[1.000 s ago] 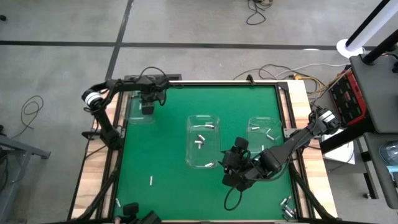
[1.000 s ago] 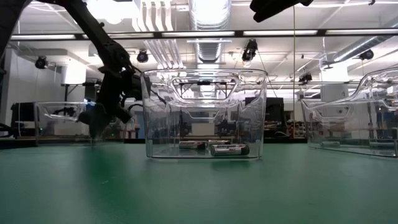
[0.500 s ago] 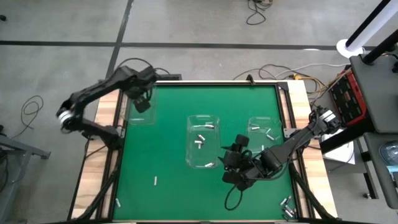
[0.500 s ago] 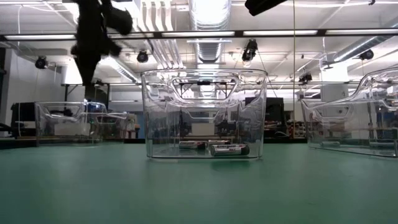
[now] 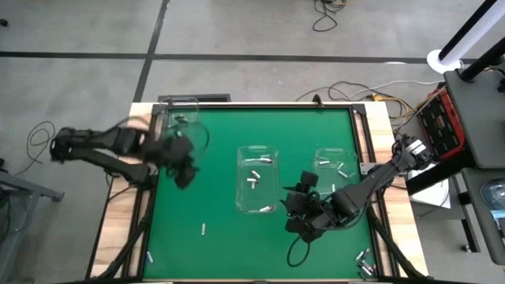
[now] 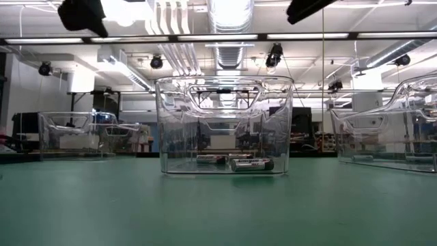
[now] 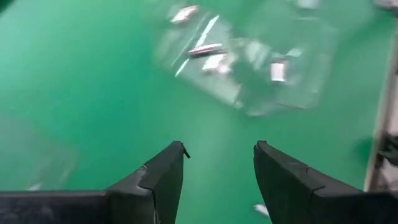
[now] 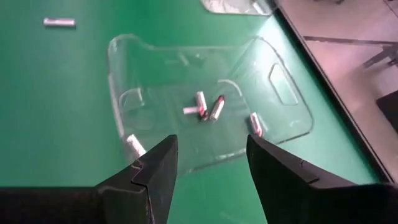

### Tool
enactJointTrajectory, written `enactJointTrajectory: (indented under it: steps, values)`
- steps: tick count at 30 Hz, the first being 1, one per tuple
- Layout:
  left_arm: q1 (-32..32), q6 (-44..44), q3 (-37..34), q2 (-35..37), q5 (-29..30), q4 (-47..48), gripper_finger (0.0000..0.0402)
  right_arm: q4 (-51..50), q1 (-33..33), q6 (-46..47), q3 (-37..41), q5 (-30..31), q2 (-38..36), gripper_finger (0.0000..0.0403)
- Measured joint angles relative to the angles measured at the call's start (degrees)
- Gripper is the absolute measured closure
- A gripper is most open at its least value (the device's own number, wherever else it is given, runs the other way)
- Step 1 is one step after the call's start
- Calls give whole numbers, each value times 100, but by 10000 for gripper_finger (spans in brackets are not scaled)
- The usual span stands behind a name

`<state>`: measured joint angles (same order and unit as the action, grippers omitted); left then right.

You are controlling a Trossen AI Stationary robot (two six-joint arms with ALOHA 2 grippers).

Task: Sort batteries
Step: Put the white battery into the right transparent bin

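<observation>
**Both grippers empty above the green table, batteries spread between bins and mat**

The left gripper [image 5: 183, 167] hangs over the left part of the table [image 5: 221, 189], between the clear bin at the far left corner [image 5: 175, 120] and the middle bin [image 5: 259, 180]. Its wrist view shows its fingers [image 7: 163, 174] spread apart with green mat and a loose battery on it between them.

The right gripper [image 5: 298, 211] sits just beside the near right corner of the middle bin, its arm reaching in from the table's right edge. Its fingers [image 8: 157, 168] are also apart and hold nothing; past them the wrist view looks down into a clear bin.

The batteries [image 5: 254, 177] are scattered. Several lie inside the middle bin, where the low view shows a few on its floor [image 6: 250, 164]. A few more lie in the right bin [image 5: 338, 167], and some show in the far left bin. One loose battery [image 5: 203, 229] lies on the open mat toward the near left side. A small cluster [image 5: 364, 259] rests on the mat at the near right corner of the table, and another single one [image 5: 148, 257] lies by the near left edge.
</observation>
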<state>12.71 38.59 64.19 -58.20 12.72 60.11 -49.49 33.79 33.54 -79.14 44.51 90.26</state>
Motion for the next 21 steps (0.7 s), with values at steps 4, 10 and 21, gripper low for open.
enactJointTrajectory:
  steps: [4, 10, 21]
  values:
    - [1336, 58, -345, -294, 688, -1025, 228, -138, 201, 441, 27, -64, 26, 218]
    - [2431, 724, -381, -1108, 763, -1838, 228, -136, 679, 1349, 36, -142, 26, 218]
    - [3465, 3324, -170, -2787, 736, -2456, 228, 110, 2063, 2923, 77, 33, 297, 218]
